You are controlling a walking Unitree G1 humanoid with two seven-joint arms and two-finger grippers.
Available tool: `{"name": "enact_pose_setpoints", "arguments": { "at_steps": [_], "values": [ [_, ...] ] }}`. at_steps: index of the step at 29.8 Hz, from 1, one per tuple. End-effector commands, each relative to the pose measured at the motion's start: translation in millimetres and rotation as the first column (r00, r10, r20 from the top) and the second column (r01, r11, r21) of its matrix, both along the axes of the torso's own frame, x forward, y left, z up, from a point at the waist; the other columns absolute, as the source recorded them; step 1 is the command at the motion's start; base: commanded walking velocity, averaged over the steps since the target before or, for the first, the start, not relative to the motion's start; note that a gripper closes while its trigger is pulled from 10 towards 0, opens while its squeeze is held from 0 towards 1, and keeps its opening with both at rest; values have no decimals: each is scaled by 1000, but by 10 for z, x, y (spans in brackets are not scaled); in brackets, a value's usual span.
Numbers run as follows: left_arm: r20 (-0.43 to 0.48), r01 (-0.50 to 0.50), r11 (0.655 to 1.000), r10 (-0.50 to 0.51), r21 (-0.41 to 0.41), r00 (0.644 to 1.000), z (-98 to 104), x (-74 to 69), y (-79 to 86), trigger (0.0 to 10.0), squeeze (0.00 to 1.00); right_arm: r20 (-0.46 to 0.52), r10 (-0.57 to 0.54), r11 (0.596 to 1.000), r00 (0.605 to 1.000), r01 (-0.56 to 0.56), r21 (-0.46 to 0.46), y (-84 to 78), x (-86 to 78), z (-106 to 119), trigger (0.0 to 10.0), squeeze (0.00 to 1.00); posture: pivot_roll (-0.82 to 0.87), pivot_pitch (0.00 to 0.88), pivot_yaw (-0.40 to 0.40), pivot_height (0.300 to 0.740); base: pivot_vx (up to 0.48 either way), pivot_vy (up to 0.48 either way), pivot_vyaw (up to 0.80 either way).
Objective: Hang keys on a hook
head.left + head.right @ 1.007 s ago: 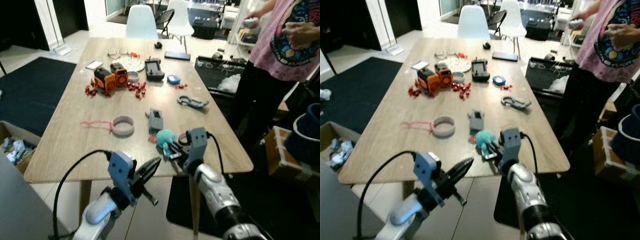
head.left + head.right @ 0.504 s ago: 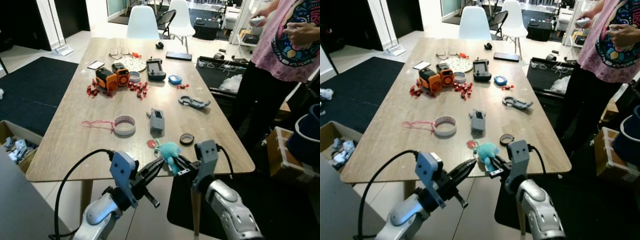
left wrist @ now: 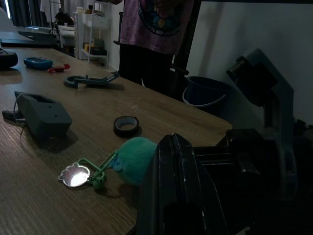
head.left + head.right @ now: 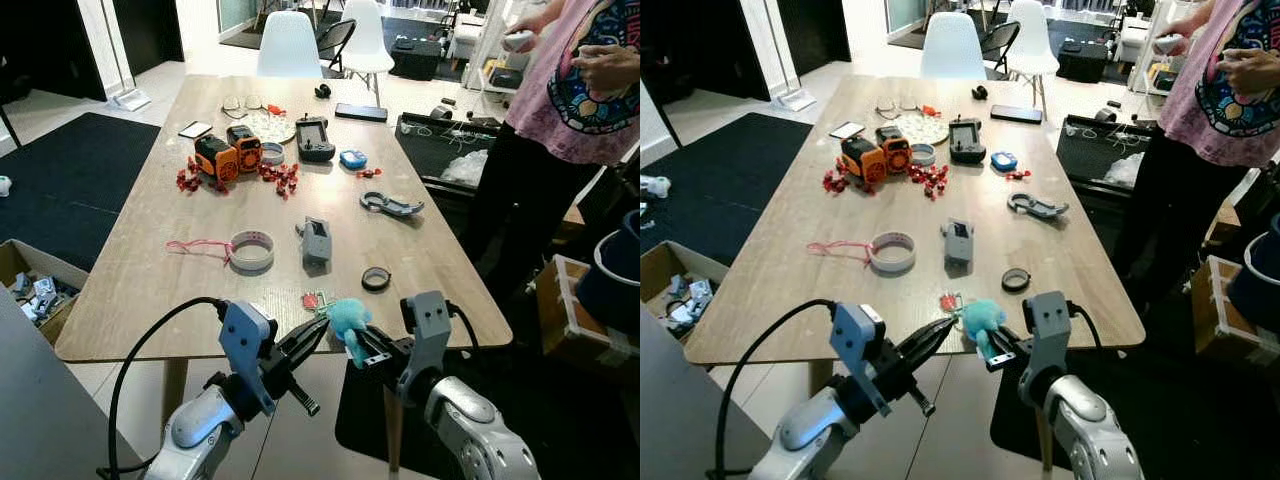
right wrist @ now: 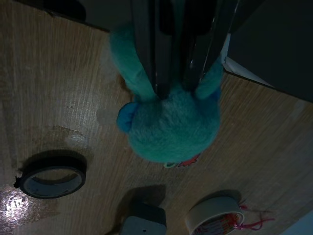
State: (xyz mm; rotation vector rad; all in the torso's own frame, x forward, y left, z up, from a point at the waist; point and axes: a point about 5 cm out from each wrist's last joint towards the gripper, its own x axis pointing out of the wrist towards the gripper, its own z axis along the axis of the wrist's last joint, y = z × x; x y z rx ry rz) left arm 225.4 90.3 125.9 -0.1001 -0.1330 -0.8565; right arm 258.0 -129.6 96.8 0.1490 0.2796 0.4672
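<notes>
Teal plush keys (image 4: 345,318) sit pinched in the right gripper (image 4: 362,350) at the table's (image 4: 150,260) near edge, with black tape (image 4: 376,279) just beyond. Left gripper (image 4: 305,340) hangs near-left, fingers together.

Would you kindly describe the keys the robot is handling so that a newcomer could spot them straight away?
Look at the near edge of the long wooden table, just ahead of the robot's two arms. There the right gripper pinches a fluffy teal plush charm, with a small red tag and keys trailing from it on the wood. Nothing else nearby is furry; the black tape ring beside it is hard and flat.
</notes>
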Motion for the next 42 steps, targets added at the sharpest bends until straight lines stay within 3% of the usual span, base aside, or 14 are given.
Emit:
{"name": "enact_pose_setpoints", "arguments": {
  "at_steps": [1, 2, 3, 7, 8, 9, 10, 16, 24, 29, 33, 36, 42],
  "values": [
    [-1, 11, 1000, -11, 19, 1000, 3, -16, 10, 10000, 0, -63, -33, 999, 997, 32, -21, -82, -37, -100, 10000, 502, 59, 59, -52, 740, 0, 0, 0],
    [-1, 11, 1000, -11, 19, 1000, 3, -16, 10, 10000, 0, -63, -33, 999, 997, 32, -21, -82, -37, -100, 10000, 502, 59, 59, -52, 740, 0, 0, 0],
    [-1, 10, 1000, -10, 19, 1000, 4, -14, 11, 10000, 0, -63, -40, 999, 997, 38, -25, -92, -33, -86, 10000, 725, 60, 61, -52, 740, 0, 0, 0],
    [-1, 7, 1000, -7, 20, 1000, 5, -10, 13, 10000, 0, -65, -56, 998, 996, 53, -34, -110, -23, -63, 10000, 729, 61, 60, -52, 740, 0, 0, 0],
    [0, 6, 1000, -6, 19, 1000, 6, -9, 14, 10000, 0, -62, -64, 997, 996, 61, -41, -117, -16, -47, 10000, 549, 61, 60, -52, 740, 0, 0, 0],
    [0, 6, 1000, -6, 19, 1000, 6, -9, 14, 10000, 0, -62, -64, 997, 996, 61, -41, -117, -16, -47, 10000, 549, 61, 60, -52, 740, 0, 0, 0],
    [0, 5, 1000, -5, 19, 1000, 6, -8, 15, 10000, 0, -58, -71, 997, 996, 69, -43, -123, -5, -22, 10000, 0, 61, 60, -52, 740, 0, 0, 0],
    [1, 4, 1000, -4, 18, 1000, 8, -8, 20, 10000, 0, -11, -99, 995, 995, 99, -10, -139, 55, 105, 10000, 0, 60, 58, -50, 740, 0, 0, 0],
    [2, 6, 1000, -6, 19, 1000, 11, -16, 26, 10000, 0, 98, -149, 985, 984, 139, 104, -138, 166, 407, 10000, 0, 62, 55, -52, 740, 0, 0, 0],
    [1, 5, 1000, -5, 21, 1000, 9, -10, 27, 10000, 0, 127, -170, 981, 977, 155, 118, -158, 228, 485, 10000, 0, 61, 55, -52, 740, 0, 0, 0],
    [-2, 3, 1000, -3, 26, 1000, 7, 0, 28, 10000, 0, 125, -179, 980, 976, 166, 107, -165, 294, 493, 10000, 0, 58, 54, -48, 740, 0, 0, 0],
    [-5, 3, 999, -3, 34, 1000, 3, 19, 17, 10000, 0, 106, -200, 980, 974, 197, 37, -173, 534, 486, 10000, 0, 57, 58, -43, 740, 0, 0, 0],
    [-4, 1, 999, -1, 42, 1000, 0, 20, 14, 10000, 0, 101, -180, 983, 979, 181, -5, -132, 677, 502, 10000, 0, 68, 63, -49, 740, 0, 0, 0]
  ]
}}
